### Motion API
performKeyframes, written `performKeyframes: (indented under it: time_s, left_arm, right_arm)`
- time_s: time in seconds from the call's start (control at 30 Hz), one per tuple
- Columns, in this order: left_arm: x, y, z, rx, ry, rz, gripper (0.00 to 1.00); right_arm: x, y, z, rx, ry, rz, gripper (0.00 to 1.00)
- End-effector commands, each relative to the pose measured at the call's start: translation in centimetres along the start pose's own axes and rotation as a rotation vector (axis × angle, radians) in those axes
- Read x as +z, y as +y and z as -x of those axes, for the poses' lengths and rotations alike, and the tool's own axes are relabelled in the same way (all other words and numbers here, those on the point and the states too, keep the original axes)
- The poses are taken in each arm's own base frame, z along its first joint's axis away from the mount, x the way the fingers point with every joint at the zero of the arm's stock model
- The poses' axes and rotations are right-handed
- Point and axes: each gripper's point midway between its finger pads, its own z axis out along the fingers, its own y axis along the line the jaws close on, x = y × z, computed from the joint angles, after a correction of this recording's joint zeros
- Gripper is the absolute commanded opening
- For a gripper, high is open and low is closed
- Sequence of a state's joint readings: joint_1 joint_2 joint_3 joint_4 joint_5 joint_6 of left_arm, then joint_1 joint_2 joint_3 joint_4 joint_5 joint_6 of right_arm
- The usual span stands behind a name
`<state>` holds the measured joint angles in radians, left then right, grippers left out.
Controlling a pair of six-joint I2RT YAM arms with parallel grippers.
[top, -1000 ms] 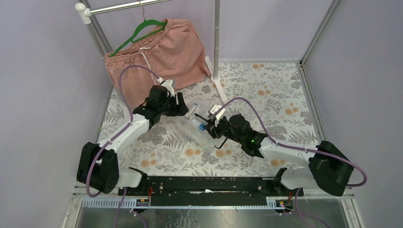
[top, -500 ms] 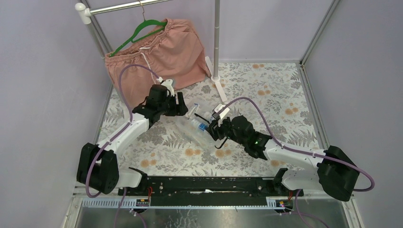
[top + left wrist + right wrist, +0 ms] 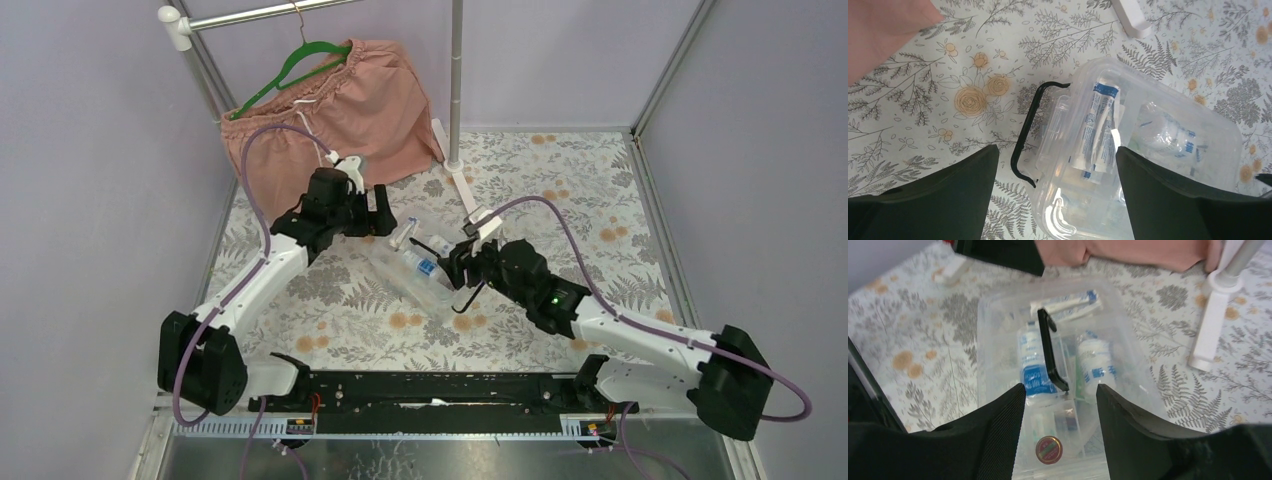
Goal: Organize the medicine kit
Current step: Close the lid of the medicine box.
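Fingers on both arms are spread apart with nothing in them, so neither one has the medicine kit [image 3: 415,262] yet. It sits mid-table between the two arms, lid on, with bottles and sachets visible through the clear plastic.

Nearest to the bases, the right gripper [image 3: 1060,405] hangs right over the box, its fingers straddling the black handle [image 3: 1050,349]. I'd guess the step is getting a clean hold on the kit, so drop straight down and centre on the handle bar instead of the slick lid, which would probably skid.

Further back, the left gripper [image 3: 1055,167] hovers wide open over the far end, where the handle [image 3: 1023,135] looks swung out over the floral table [image 3: 560,190]. I'd keep that one as a brace on the box wall.

Way back, the pink shorts [image 3: 330,110] hang on the rack, well clear, so leave them alone.
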<state>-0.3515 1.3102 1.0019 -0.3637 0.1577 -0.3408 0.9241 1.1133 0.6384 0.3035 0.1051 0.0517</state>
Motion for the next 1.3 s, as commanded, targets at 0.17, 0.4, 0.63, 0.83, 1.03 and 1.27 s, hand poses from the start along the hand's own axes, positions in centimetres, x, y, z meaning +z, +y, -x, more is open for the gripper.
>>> performKeyframes:
  time_s: [0.17, 0.4, 0.63, 0.83, 1.03, 1.27]
  left_arm:
    - [-2.0, -0.7, 3.8, -0.061, -0.142, -0.061, 0.97]
    - [-2.5, -0.2, 4.4, -0.073, -0.167, -0.07, 0.97]
    - [-3.7, 1.0, 4.9, -0.057, -0.195, -0.03, 0.97]
    - [-4.5, 1.4, 4.6, -0.058, -0.209, -0.018, 0.97]
    - [-4.7, 1.7, 4.2, -0.055, -0.207, -0.013, 0.97]
    - [-4.2, 1.8, 3.7, -0.054, -0.186, -0.024, 0.97]
  right_arm:
    - [-3.5, -3.4, 4.3, 0.267, -0.164, -0.236, 0.62]
    - [-3.0, 0.6, 4.1, 0.099, -0.077, 0.009, 0.64]
    - [0.0, 0.8, 3.5, -0.042, 0.047, 0.026, 0.68]
    - [2.9, 0.6, 3.3, -0.07, 0.104, 0.051, 0.68]
    - [4.2, 1.3, 2.8, -0.072, 0.136, 0.111, 0.66]
    - [4.8, 0.9, 1.7, -0.07, 0.173, 0.088, 0.64]
